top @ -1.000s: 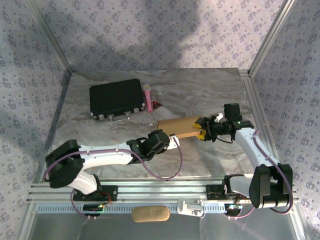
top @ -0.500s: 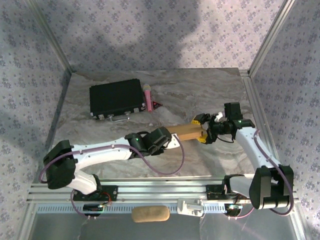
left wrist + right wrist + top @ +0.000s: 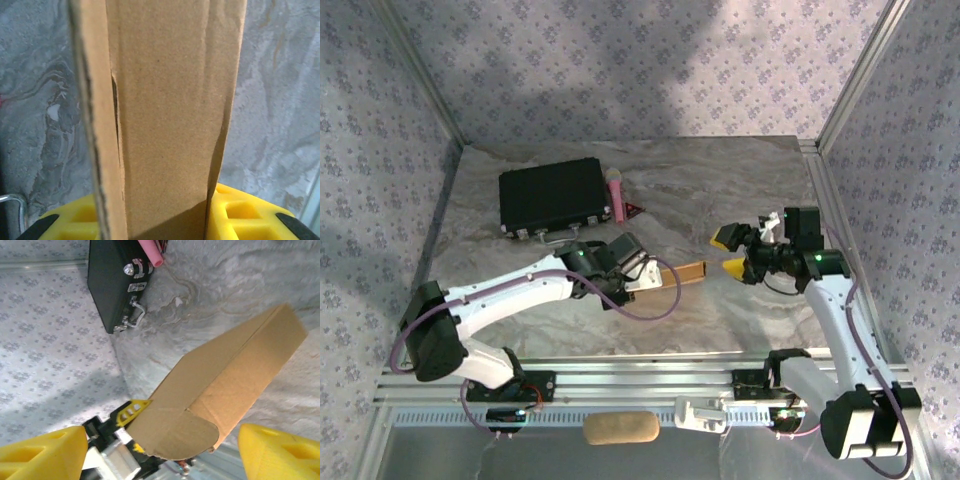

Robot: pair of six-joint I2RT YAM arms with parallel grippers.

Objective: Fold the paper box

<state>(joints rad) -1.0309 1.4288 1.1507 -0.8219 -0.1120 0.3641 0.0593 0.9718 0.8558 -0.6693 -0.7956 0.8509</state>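
Right gripper (image 3: 730, 252) let go & backed off, jaws wide; left gripper (image 3: 640, 278) clamps paper box (image 3: 682, 271) edge-on. Re-grip flap squarely b4 folding.

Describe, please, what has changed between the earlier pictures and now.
The right pincer let go of the paper box, opened and drew slightly back. The left pincer, gripping the box's other end, pulled it leftward and turned it edge-on. The black case and pink microphone stayed put.
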